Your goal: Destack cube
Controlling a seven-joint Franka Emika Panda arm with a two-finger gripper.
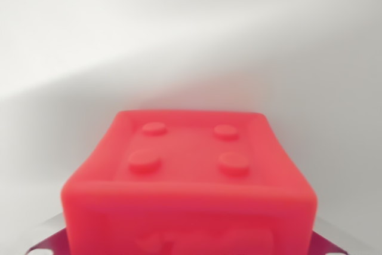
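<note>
Wrist view, cube: a red cube (pixel 190 177) fills the lower middle of the frame, seen from above and close, slightly blurred.
Wrist view, top face: a recessed square panel inside a raised rim, carrying four round studs (pixel 154 128) in a two-by-two pattern.
Wrist view, front face: the near side drops out of frame at the bottom edge; a raised relief shows on it, too blurred and cut off to read.
Wrist view, beside the cube: dark purple corners (pixel 39 245) stick out at the lower left and lower right, on either side of the cube; they belong to the gripper's fingertips.
Wrist view, surface: a plain white surface (pixel 191 40) lies behind and around the cube, with a soft grey shadow band across the middle of the frame.
Wrist view, arm pose: the camera looks down and forward onto the cube's top, so the wrist sits above and just in front of it, tilted rather than straight overhead.
Wrist view, gripper: the fingertips appear at the lower left and lower right; they stand apart, on either side of the cube.
</note>
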